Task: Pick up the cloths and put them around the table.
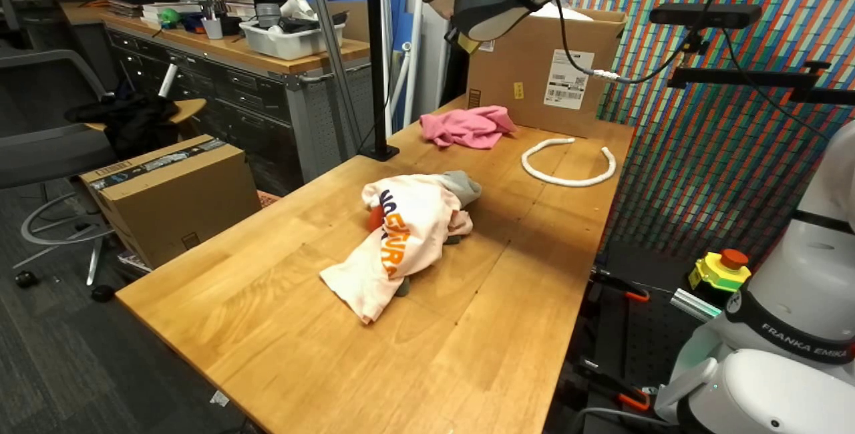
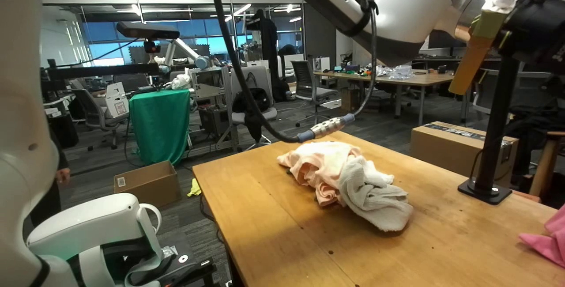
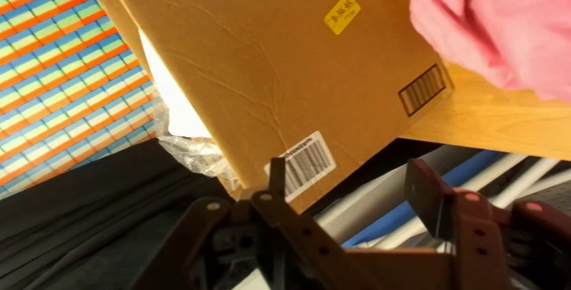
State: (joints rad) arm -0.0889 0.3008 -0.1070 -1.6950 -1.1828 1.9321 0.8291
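The peach cloth lies in a bumpy heap on the table, with dark and orange letters on it. The gray cloth is bunched up at one end of it, and they touch. Something red peeks out at the peach cloth's side, but I can't tell what it is. The pink cloth lies crumpled on the same table, well apart from those two and just beside a big brown box. A white bent tube lies near the box too, curved almost into a ring. My gripper has its two fingers spread wide apart, and in the wrist view the big brown box shows behind them. A black post stands at the table's edge. Lower down, beside the table, there is another brown box.
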